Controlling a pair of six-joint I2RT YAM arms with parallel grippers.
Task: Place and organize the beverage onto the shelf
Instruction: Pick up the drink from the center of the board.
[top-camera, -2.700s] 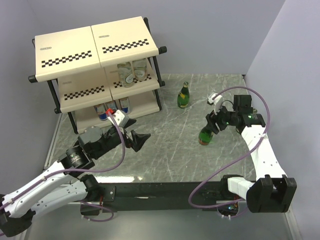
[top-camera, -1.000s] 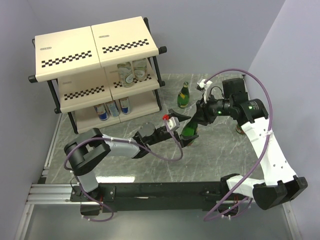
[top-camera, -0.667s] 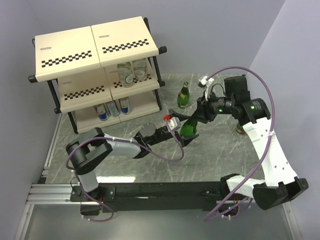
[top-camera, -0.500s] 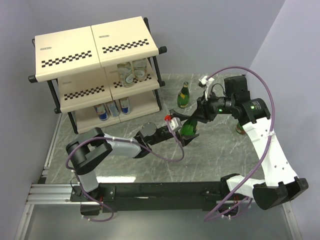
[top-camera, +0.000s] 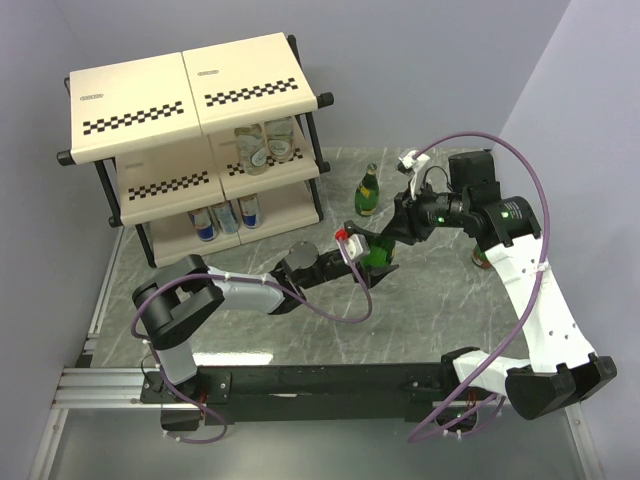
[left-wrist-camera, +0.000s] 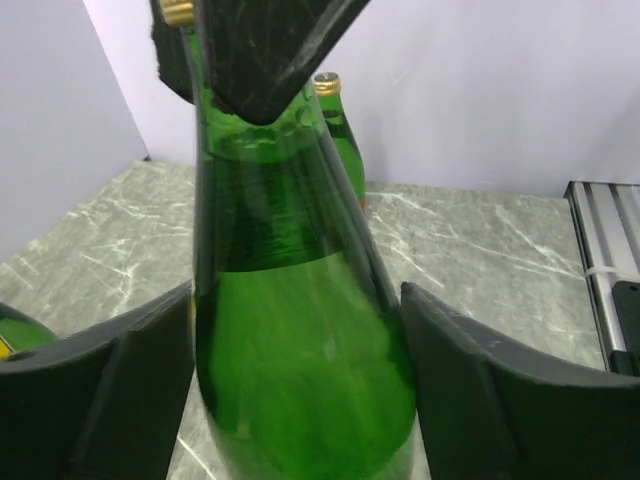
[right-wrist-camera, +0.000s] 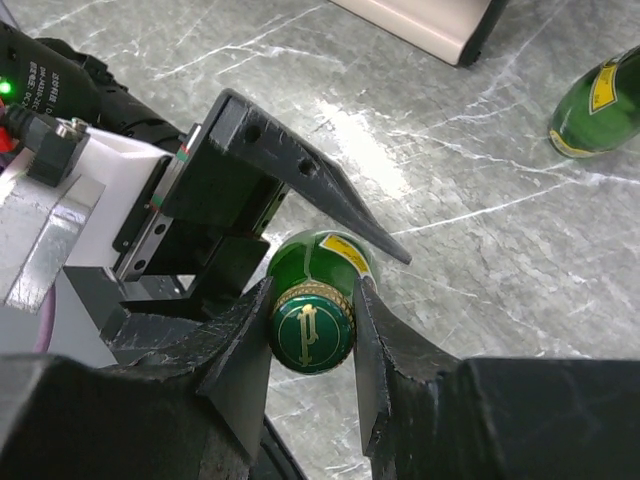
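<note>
The bottle (top-camera: 378, 256) leans in mid-table. Its neck is pinched just under the gold cap by the right gripper (right-wrist-camera: 311, 330), whose jaws are clamped on it from both sides. Its wide green body now sits inside the left gripper (left-wrist-camera: 298, 290), with one finger at each flank, at or just off the glass. Whether its base rests on the table (left-wrist-camera: 500, 240) is out of view.

Over the last second the left gripper, which came in at its widest, has slid forward round the body and begun to narrow. The right gripper has risen and moved sideways, mostly before that. I cannot tell whether the left fingers (left-wrist-camera: 100, 390) already press on the glass or only frame it.

This looks like a handover halfway through, with the bottle passing to the arm nearer the shelf (top-camera: 150, 100). The right grip should hold until the left is firm, or the bottle may tip. Beyond the left fingertips a second bottle (left-wrist-camera: 335, 125) waits upright. Cans (top-camera: 226, 215) already stand on the shelf's bottom tier.
</note>
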